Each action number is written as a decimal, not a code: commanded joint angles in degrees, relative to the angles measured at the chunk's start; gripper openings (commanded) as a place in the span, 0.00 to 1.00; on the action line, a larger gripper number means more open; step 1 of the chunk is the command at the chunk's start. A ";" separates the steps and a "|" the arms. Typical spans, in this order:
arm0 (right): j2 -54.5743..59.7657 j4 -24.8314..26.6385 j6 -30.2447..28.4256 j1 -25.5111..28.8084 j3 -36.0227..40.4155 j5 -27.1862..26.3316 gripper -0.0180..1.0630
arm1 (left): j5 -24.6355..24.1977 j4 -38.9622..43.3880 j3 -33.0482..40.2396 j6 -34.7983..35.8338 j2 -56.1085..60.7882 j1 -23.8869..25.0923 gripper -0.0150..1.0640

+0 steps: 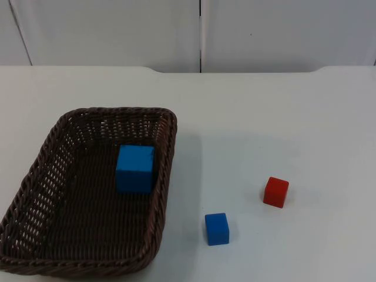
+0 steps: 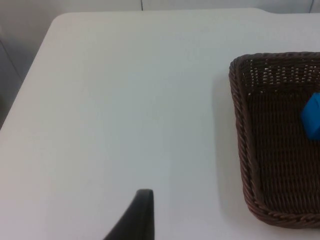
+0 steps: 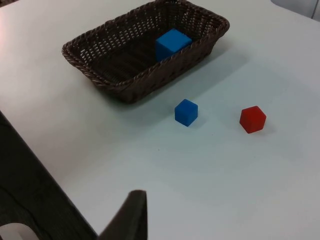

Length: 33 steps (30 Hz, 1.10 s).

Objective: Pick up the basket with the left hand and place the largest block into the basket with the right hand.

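One brown wicker basket is sitting flat on the white desk, toward the left arm's side in the top view, with one long side running away from the desk's near edge in the left wrist view. Three blocks are lying in the scene, counted as two blue and one red. The large blue block, the biggest of the three, is resting on the basket's floor, close against the basket's right-hand wall; it is also showing inside the basket from the right wrist and at the picture's margin from the left wrist. The small blue block is standing on the bare desk just beyond the basket's right-hand wall, not touching it, and the red block is standing farther to the right, well apart from the basket and near the small blue one. From the right wrist the same pair is appearing side by side on the desk, small blue nearer the basket, red beyond it. One black fingertip of the left gripper is hanging above bare desk beside the basket, touching nothing; one black fingertip of the right gripper is hanging over the desk's edge, well back from all three blocks. For both grippers, whether the jaws are open or closed cannot be told.
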<state>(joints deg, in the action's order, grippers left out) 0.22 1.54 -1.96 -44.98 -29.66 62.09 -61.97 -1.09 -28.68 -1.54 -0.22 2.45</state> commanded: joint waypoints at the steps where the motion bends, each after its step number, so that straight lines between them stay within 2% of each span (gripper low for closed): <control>1: -0.22 -0.31 0.23 -0.23 0.06 -0.21 0.99 | 0.36 0.47 0.28 0.24 0.22 -0.12 0.99; 29: -0.22 0.08 -0.21 -0.23 0.06 -0.21 0.99 | 0.36 0.47 0.28 0.24 0.22 -0.12 0.99; 33: -0.22 0.06 -0.21 1.38 0.06 -0.33 0.99 | 0.36 0.47 0.28 0.24 0.22 -0.12 0.99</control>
<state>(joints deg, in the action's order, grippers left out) 0.22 1.54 -1.96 -44.82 -29.66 62.09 -61.97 -1.09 -28.68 -1.54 -0.22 2.45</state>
